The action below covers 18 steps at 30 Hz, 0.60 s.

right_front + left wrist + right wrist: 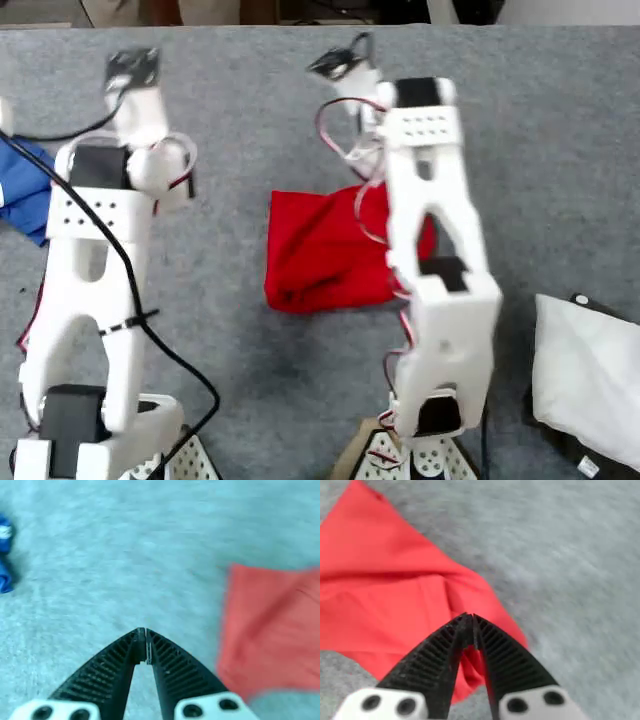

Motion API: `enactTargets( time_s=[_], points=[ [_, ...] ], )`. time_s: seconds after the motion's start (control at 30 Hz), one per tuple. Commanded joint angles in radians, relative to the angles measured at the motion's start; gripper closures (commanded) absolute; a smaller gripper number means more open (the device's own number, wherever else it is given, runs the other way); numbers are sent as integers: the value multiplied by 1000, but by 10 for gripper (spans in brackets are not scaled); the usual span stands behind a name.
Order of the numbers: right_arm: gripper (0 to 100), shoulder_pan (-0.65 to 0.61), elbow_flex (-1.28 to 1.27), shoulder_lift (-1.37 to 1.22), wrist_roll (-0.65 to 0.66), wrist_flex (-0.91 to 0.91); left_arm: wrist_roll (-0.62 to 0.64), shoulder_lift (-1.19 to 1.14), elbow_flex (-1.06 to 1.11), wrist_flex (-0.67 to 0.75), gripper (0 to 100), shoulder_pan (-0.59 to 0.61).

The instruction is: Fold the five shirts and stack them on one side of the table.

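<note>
- High view: a folded red shirt (325, 255) lies mid-table (230, 330) between the arms, with a white shirt (585, 365) at the right edge and a blue shirt (22, 190) at the left.
- Left wrist view: the left gripper (141, 642), pinched closed and empty, hangs over the table beside the red shirt (272, 635).
- Right wrist view: the right gripper (470, 625), tips together, hovers at the red shirt (385, 595); whether it grips cloth is unclear.

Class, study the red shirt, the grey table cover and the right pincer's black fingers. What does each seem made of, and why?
Red shirt: soft cloth, matte; it creases and folds.
Table cover: likely felt or carpet-like fabric, given its fuzzy, mottled surface.
Fingers of the right pincer: probably hard black plastic, matte, with ribbed faces.
</note>
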<state>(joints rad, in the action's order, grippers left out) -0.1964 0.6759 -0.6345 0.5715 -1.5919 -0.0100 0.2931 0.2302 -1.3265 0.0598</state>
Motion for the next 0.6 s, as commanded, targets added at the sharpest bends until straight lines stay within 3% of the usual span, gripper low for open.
enactTargets(
  time_s=[0.0, 0.27, 0.57],
  points=[
    [994, -50, 245, -151, 12, -94, -11, 42, 264, 267, 981, 81],
    [994, -85, 547, -415, -9, -190, -9, -44, 620, 801, 981, 121],
    [994, -87, 512, -414, -32, -195, -9, -130, 537, 813, 981, 121]
  ],
)
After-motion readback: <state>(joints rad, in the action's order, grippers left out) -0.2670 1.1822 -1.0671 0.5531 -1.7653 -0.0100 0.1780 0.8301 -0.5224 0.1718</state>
